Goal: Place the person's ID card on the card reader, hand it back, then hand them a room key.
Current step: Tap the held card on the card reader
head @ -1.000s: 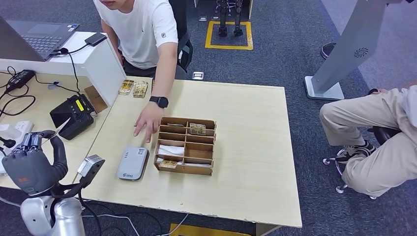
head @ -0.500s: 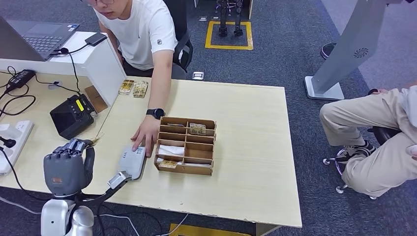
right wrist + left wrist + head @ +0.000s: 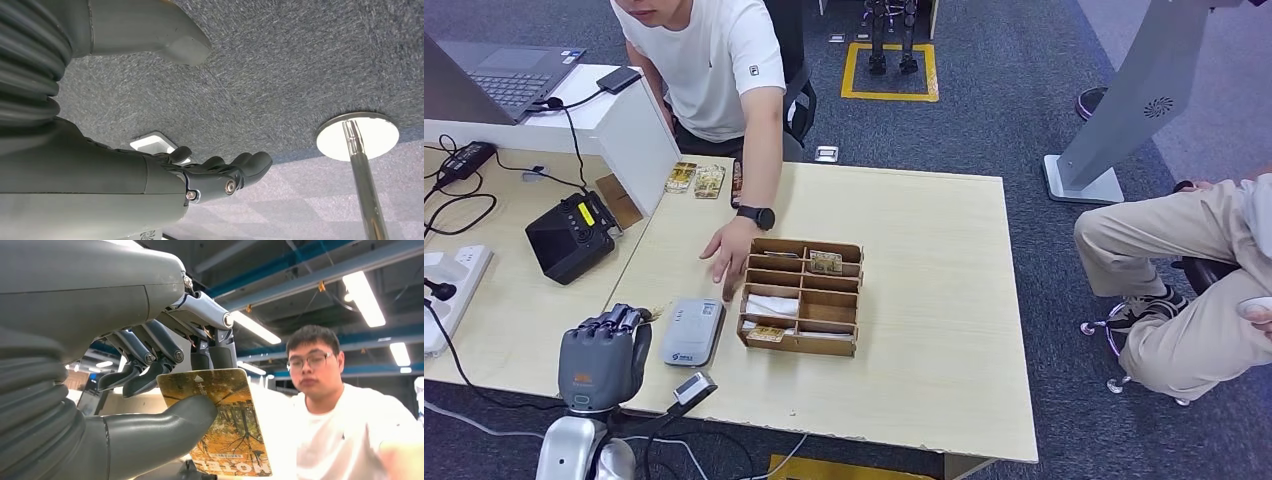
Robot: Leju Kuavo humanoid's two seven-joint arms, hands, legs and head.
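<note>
The pale wooden table point(image 3: 924, 300) spreads across the head view, with a person in a white shirt point(image 3: 709, 60) seated at its far side, one arm stretched out and their hand point(image 3: 726, 250) resting flat on the top just beside the wooden organizer tray point(image 3: 802, 297). That tray sits mid-table, its compartments holding a few cards. Just to its left lies the grey card reader point(image 3: 693, 330), flat on the table with nothing on it. At the near left edge, the robot's left hand point(image 3: 602, 355) hangs right beside the reader, knuckles up. From the left wrist view, that hand is pinching a card point(image 3: 227, 422) between the thick thumb and the darker fingers point(image 3: 145, 367): a yellow-and-brown printed card with "HOTEL" lettering, held up off the table toward the person. The right hand point(image 3: 210, 175) hangs over grey carpet, fingers extended and apart, holding nothing.
</note>
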